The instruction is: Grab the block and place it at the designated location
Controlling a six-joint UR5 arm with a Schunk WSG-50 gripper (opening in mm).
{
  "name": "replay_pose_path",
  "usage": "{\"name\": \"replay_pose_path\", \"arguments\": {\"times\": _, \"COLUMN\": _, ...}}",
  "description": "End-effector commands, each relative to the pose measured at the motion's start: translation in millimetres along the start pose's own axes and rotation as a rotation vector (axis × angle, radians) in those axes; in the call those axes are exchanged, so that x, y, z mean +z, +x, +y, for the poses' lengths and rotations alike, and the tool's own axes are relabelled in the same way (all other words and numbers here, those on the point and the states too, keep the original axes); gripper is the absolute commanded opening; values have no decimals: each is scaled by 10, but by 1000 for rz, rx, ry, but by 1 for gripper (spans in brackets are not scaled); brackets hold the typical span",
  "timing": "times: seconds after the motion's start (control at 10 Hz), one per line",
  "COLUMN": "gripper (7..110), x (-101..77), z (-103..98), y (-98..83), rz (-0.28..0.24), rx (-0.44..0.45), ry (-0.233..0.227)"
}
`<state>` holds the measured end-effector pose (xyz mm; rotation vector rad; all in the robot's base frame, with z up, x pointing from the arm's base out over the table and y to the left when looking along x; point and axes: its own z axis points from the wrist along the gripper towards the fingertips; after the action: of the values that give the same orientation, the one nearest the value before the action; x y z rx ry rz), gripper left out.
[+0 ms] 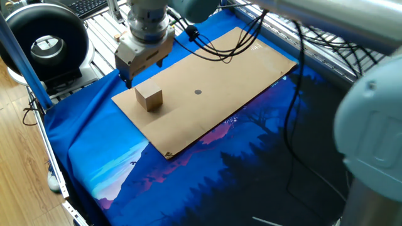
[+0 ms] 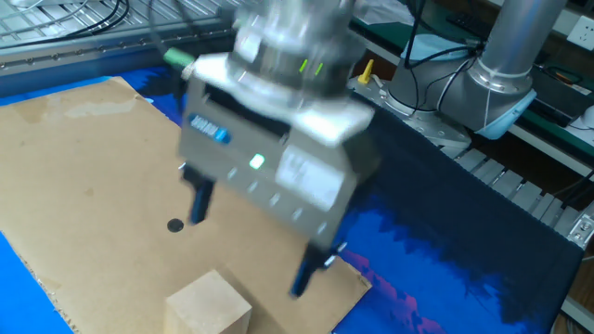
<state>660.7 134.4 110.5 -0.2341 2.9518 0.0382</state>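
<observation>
The block (image 1: 149, 98) is a light-tan wooden cube standing on the left end of the brown board (image 1: 232, 63). The dark grey dot (image 1: 198, 92) lies near the board's middle, to the right of the block. My gripper (image 1: 144, 74) is open and empty. It hovers above the board just behind the block, apart from it. In the other fixed view the gripper (image 2: 251, 239) is motion-blurred and hangs above the block (image 2: 209, 306) and next to the dot (image 2: 174, 225) on the board (image 2: 74, 148).
A blue printed cloth (image 1: 207, 169) covers the table under the board. A black round device (image 1: 44, 37) and a much smaller pale cube (image 1: 125, 36) sit at the back left. Cables (image 1: 220, 47) trail over the board's far edge. The arm's grey base (image 2: 501, 74) stands behind.
</observation>
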Motion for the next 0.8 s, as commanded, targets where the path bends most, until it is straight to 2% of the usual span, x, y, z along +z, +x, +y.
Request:
{"name": "replay_pose_path", "arguments": {"times": 0.0, "gripper": 107, "x": 193, "z": -149, "y": -74, "rz": 8, "rx": 13, "ry": 56}}
{"name": "replay_pose_path", "arguments": {"times": 0.7, "gripper": 107, "x": 566, "z": -91, "y": -143, "rz": -19, "rx": 15, "ry": 51}}
